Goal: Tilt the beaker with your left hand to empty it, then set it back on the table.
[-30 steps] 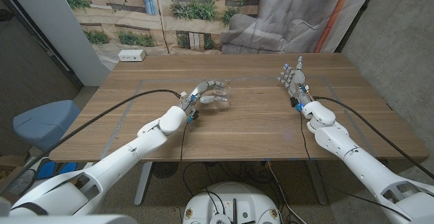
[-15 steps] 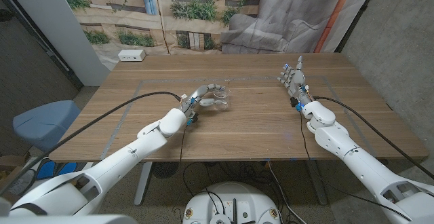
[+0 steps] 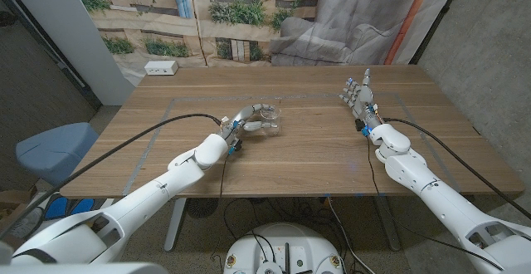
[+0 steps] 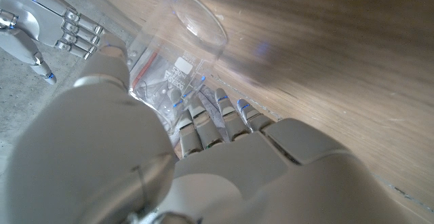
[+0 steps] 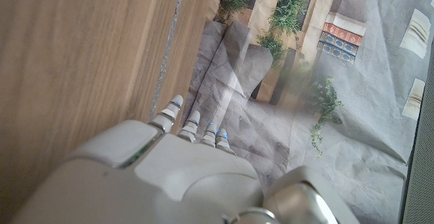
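Note:
My left hand (image 3: pixel 251 117) grips a clear glass beaker (image 3: pixel 270 118) just left of the table's middle. Along the left wrist I see the beaker (image 4: pixel 178 56) with white printed marks, my fingers (image 4: pixel 215 113) curled round its wall and the thumb side (image 4: pixel 102 68) pressing from the other side. It looks empty, and I cannot tell whether it touches the wood. My right hand (image 3: pixel 358 96) stands at the right of the table with its fingers apart and pointing away, holding nothing; it also appears as the right hand (image 4: pixel 41 20) beyond the beaker.
A white box (image 3: pixel 160 68) lies at the table's (image 3: pixel 315 154) back left corner. Tape lines (image 3: pixel 158 137) mark a rectangle on the wood. A blue chair (image 3: pixel 51 149) stands off the left edge. A printed backdrop hangs behind.
My left hand has come down a little and opened slightly. The right arm has stayed still.

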